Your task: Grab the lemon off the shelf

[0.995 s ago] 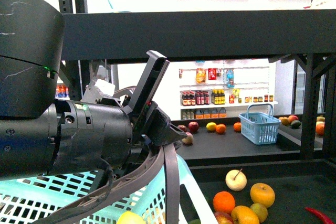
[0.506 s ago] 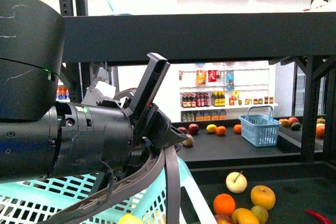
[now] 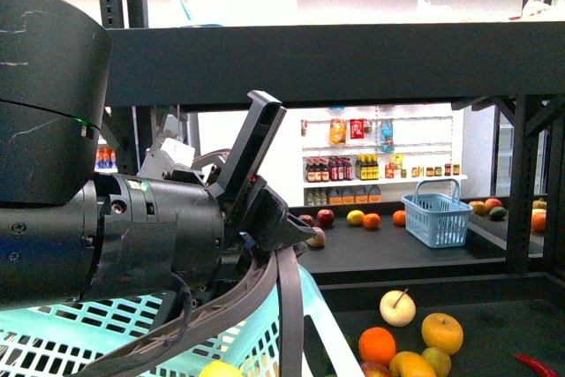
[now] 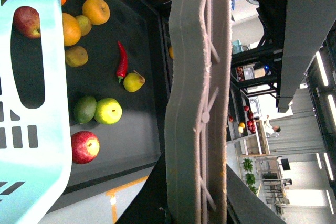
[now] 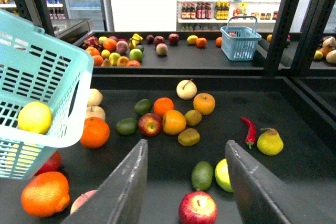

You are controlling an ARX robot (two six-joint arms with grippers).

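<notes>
Look first at the right gripper: jaws spread wide, nothing held between the two dark fingers, hovering over the black deck of the shelf. Just below and ahead of it, only other fruit: a red apple, a green avocado-like fruit, and a yellow-green one half hidden behind one finger. Do not close on any of these.

Further out, toward the left arm's side, find the lemon: pale yellow, lying inside the light-teal basket, against its slotted wall and not on the deck. Judge the pick itself as done, then, and treat the step in hand as taking the empty right arm clear.

To do it well, lift straight up first, away from the fruit below, and only then draw back. Avoid swinging toward the basket rim, which is near on that side. Leave the jaws wide, to catch nothing on the way. Hold the basket level meanwhile, to stop the lemon from rolling.

About the left gripper: closed on the grey handle.

Farthest out, ignore the small yellow fruit on the far deck near the blue basket.
</notes>
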